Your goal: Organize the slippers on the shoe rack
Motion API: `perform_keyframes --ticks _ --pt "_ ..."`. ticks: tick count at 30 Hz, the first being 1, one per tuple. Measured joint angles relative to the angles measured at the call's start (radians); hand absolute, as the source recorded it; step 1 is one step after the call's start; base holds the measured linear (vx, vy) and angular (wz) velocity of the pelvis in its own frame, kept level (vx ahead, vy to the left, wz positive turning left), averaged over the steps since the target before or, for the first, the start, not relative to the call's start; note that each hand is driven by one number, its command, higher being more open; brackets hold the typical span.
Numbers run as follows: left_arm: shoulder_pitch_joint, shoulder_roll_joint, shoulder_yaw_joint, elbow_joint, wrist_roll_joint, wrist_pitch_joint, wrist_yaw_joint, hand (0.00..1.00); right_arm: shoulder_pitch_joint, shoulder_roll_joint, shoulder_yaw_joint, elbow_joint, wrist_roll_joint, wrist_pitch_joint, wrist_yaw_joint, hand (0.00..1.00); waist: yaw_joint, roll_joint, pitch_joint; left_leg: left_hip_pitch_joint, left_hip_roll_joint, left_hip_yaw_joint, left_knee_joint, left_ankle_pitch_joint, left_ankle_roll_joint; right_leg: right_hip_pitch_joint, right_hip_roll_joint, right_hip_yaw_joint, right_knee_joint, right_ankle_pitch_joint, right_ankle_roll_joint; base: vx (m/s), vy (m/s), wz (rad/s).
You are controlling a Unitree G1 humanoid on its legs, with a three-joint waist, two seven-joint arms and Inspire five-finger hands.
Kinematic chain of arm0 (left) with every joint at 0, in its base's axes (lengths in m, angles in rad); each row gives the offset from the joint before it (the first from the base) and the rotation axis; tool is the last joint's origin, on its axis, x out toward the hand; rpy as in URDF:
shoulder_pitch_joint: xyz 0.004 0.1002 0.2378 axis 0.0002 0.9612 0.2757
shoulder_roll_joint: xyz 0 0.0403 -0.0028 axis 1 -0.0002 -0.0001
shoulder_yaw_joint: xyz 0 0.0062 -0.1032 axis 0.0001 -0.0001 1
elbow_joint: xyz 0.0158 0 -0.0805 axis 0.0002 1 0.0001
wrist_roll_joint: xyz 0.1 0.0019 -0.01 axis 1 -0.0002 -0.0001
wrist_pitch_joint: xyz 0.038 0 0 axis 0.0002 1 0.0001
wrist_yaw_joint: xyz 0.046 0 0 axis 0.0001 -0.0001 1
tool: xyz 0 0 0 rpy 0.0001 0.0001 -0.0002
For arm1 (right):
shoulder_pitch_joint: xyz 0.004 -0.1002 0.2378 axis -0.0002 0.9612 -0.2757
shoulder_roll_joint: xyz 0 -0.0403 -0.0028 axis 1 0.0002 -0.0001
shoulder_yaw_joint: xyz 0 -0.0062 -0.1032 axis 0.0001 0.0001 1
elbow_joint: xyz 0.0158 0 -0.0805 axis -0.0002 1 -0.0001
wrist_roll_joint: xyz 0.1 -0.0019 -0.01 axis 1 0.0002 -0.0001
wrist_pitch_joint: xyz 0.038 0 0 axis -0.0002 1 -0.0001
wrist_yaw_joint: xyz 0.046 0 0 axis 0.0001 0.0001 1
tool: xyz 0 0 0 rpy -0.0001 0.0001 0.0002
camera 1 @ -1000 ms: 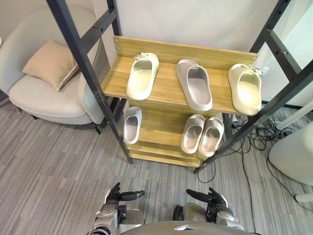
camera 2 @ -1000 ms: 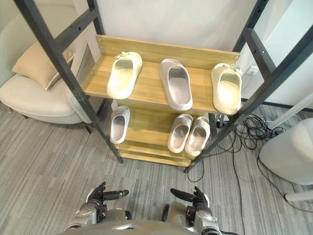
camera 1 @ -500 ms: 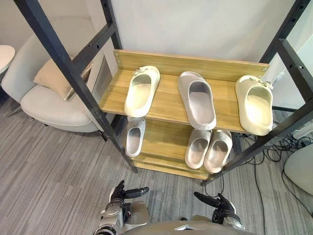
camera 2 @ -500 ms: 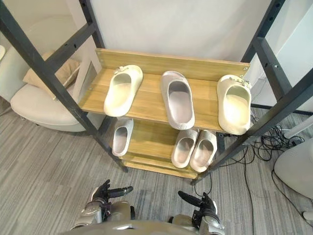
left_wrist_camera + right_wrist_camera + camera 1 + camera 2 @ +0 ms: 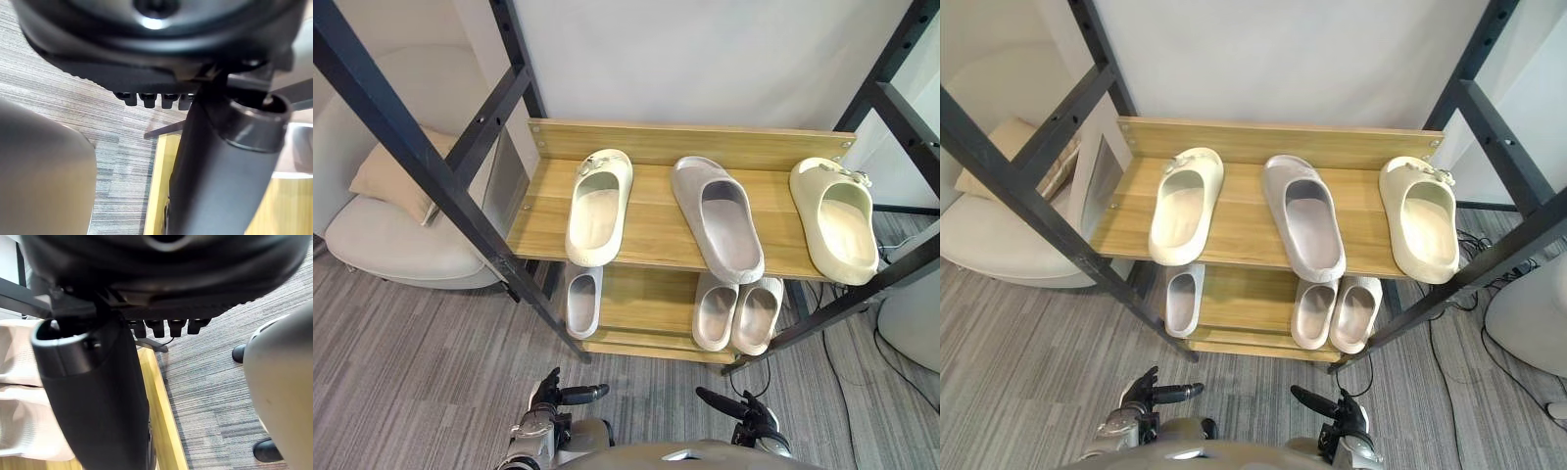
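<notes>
Slippers (image 5: 599,203) unmoved; lower pair (image 5: 715,315) apparently half-hidden under shelf (image 5: 651,227).

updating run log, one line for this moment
left hand: open, empty | right hand: open, empty | top shelf: left cream slipper, middle grey slipper, right cream slipper | lower shelf: single grey slipper, grey pair

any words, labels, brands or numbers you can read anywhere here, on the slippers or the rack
No text, label, number or sign can be read in any view.
The left cream slipper and the right cream slipper each carry a small ornament on the strap, too small to tell any marking.
The grey slipper between them and the shoe rack show plain surfaces.
</notes>
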Motion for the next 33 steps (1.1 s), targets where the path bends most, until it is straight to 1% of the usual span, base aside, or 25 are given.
perform_keyframes --ticks 3,6,8,10,11,12,13,14,15,16,18,19,22,23,25,28,33 --pt "0.001 0.001 -0.001 0.01 0.0 0.0 0.009 1.0 0.017 0.0 0.002 -0.03 0.03 -0.004 -0.02 1.0 -0.005 0.001 -0.007 0.017 0.006 -0.001 -0.04 0.026 -0.001 -0.005 0.01 0.013 -0.006 0.011 -0.008 -0.05 -0.048 -0.09" --pt "0.009 0.001 -0.002 0.01 0.0 0.0 0.02 1.0 0.078 -0.001 0.019 -0.165 0.039 -0.011 -0.046 1.0 -0.021 0.002 -0.009 0.033 0.006 0.0 -0.081 0.053 -0.003 -0.008 0.013 0.025 -0.019 0.029 -0.008 -0.09 -0.017 -0.1" --pt "0.01 0.0 -0.002 0.01 0.0 0.0 0.023 1.0 0.115 0.002 0.02 -0.239 0.051 -0.017 -0.055 1.0 -0.023 0.0 -0.009 0.036 0.005 0.001 -0.096 0.063 -0.006 -0.011 0.013 0.031 -0.026 0.039 -0.006 -0.09 0.014 -0.08" --pt "0.014 -0.002 -0.002 0.007 0.0 0.0 0.032 1.0 0.173 0.013 0.02 -0.351 0.067 -0.021 -0.073 1.0 -0.023 -0.007 -0.012 0.048 0.004 0.011 -0.122 0.078 -0.004 -0.018 0.012 0.047 -0.028 0.047 -0.002 -0.1 0.025 -0.15" --pt "0.016 -0.002 -0.002 0.005 0.0 0.0 0.035 1.0 0.185 0.017 0.021 -0.374 0.067 -0.022 -0.075 1.0 -0.023 -0.008 -0.014 0.051 0.004 0.015 -0.128 0.082 -0.005 -0.022 0.012 0.051 -0.027 0.048 0.0 -0.11 0.028 -0.22" --pt "0.02 -0.002 -0.001 0.001 0.0 0.0 0.04 1.0 0.22 0.024 0.035 -0.443 0.067 -0.024 -0.083 1.0 -0.024 -0.01 -0.014 0.062 0.004 0.025 -0.143 0.088 -0.006 -0.025 0.012 0.064 -0.026 0.051 0.001 -0.08 0.021 -0.26" --pt "0.025 -0.003 -0.001 -0.003 0.003 0.001 0.044 1.0 0.26 0.031 0.047 -0.523 0.067 -0.027 -0.086 1.0 -0.027 -0.01 -0.016 0.07 0.005 0.032 -0.159 0.088 -0.012 -0.031 0.013 0.075 -0.023 0.053 0.002 -0.08 0.021 -0.26" --pt "0.029 -0.003 -0.001 -0.007 0.006 0.001 0.045 1.0 0.272 0.035 0.05 -0.548 0.067 -0.029 -0.087 1.0 -0.03 -0.01 -0.017 0.072 0.005 0.034 -0.163 0.089 -0.014 -0.034 0.013 0.077 -0.021 0.053 0.003 -0.06 0.014 -0.24" --pt "0.043 -0.004 -0.001 -0.023 0.013 0.001 0.048 1.0 0.304 0.045 0.058 -0.622 0.067 -0.038 -0.088 1.0 -0.043 -0.011 -0.021 0.072 0.005 0.038 -0.169 0.089 -0.015 -0.046 0.014 0.086 -0.013 0.053 0.003 -0.03 0.01 -0.18" --pt "0.048 -0.004 -0.001 -0.028 0.018 0.001 0.048 1.0 0.321 0.054 0.058 -0.661 0.067 -0.043 -0.089 1.0 -0.048 -0.009 -0.022 0.073 0.006 0.044 -0.17 0.089 -0.015 -0.05 0.015 0.093 -0.009 0.053 0.003 -0.01 0.007 -0.26" --pt "0.053 -0.007 -0.002 -0.035 0.026 0.001 0.048 1.0 0.363 0.069 0.058 -0.766 0.066 -0.047 -0.098 1.0 -0.051 -0.004 -0.026 0.074 0.011 0.062 -0.172 0.088 -0.016 -0.069 0.017 0.111 0.009 0.048 0.002 0.01 0.001 -0.23" --pt "0.053 -0.007 -0.002 -0.035 0.029 0.001 0.048 1.0 0.368 0.07 0.058 -0.777 0.066 -0.047 -0.099 1.0 -0.051 -0.004 -0.026 0.074 0.011 0.063 -0.172 0.087 -0.017 -0.071 0.017 0.112 0.01 0.047 0.002 0.03 -0.011 -0.13" --pt "0.063 -0.015 -0.004 -0.047 0.04 0.002 0.053 1.0 0.438 0.085 0.085 -0.973 0.063 -0.048 -0.119 1.0 -0.054 0.006 -0.034 0.077 0.015 0.08 -0.169 0.087 -0.014 -0.084 0.021 0.128 0.032 0.033 0.003 0.05 -0.016 -0.14" --pt "0.071 -0.015 -0.013 -0.058 0.043 0.0 0.054 1.0 0.466 0.09 0.106 -1.061 0.042 -0.051 -0.123 1.0 -0.06 0.007 -0.036 0.076 0.016 0.084 -0.16 0.08 -0.014 -0.094 0.021 0.133 0.054 0.019 0.004 0.06 -0.022 -0.12" --pt "0.081 -0.013 -0.031 -0.073 0.06 0.0 0.059 1.0 0.501 0.1 0.138 -1.183 -0.013 -0.068 -0.13 1.0 -0.072 0.008 -0.04 0.078 0.018 0.084 -0.143 0.067 -0.015 -0.097 0.021 0.134 0.077 0.002 0.004 0.05 -0.028 -0.05" --pt "0.08 -0.008 -0.063 -0.077 0.082 -0.003 0.06 1.0 0.521 0.101 0.178 -1.297 -0.065 -0.095 -0.137 1.0 -0.074 0.009 -0.043 0.079 0.018 0.084 -0.132 0.06 -0.013 -0.097 0.021 0.14 0.085 -0.006 0.004 0.03 -0.022 -0.05" --pt "0.072 0.012 -0.149 -0.072 0.099 -0.013 0.066 1.0 0.531 0.098 0.287 -1.413 -0.191 -0.128 -0.165 1.0 -0.078 0.006 -0.044 0.094 0.014 0.082 -0.132 0.059 -0.012 -0.088 0.019 0.149 0.085 -0.007 0.004 0.0 -0.011 -0.05"
